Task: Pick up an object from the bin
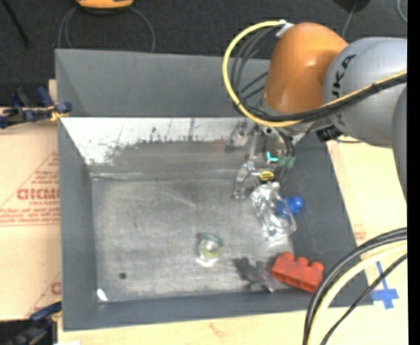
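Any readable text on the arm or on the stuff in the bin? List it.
"KU": black letters on the arm's grey link; whatever follows is not readable.
No readable text on the red toy brick, the crumpled clear wrapper or the small round clear piece.

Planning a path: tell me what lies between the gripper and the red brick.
Camera view: crumpled clear plastic with a blue knob lies between gripper and brick.

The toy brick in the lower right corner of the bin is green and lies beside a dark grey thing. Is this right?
No. The camera view shows the toy brick is red, not green; it lies in the lower right corner beside the dark grey thing.
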Controlling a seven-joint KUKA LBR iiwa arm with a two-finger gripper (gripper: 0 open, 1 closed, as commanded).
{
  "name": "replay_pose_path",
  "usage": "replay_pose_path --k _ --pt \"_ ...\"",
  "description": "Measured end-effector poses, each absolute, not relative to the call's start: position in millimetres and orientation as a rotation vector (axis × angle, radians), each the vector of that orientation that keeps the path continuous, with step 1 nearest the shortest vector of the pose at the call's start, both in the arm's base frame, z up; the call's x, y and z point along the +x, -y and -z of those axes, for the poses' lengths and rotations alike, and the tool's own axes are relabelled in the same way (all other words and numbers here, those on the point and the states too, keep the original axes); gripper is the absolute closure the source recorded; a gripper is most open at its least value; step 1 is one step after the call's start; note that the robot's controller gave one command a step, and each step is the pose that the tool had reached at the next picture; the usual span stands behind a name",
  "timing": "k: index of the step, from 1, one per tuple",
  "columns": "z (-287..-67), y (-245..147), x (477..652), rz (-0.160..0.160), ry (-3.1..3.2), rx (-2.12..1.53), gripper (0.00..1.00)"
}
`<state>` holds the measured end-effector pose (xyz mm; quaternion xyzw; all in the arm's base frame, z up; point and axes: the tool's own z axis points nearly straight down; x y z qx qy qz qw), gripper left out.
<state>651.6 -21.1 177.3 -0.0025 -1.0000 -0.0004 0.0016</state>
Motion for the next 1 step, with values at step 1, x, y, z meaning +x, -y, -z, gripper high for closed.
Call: replay_pose_path --k 1 --pt "-95.0 71.3 585.2 -0.003 3.133 -0.013 0.0"
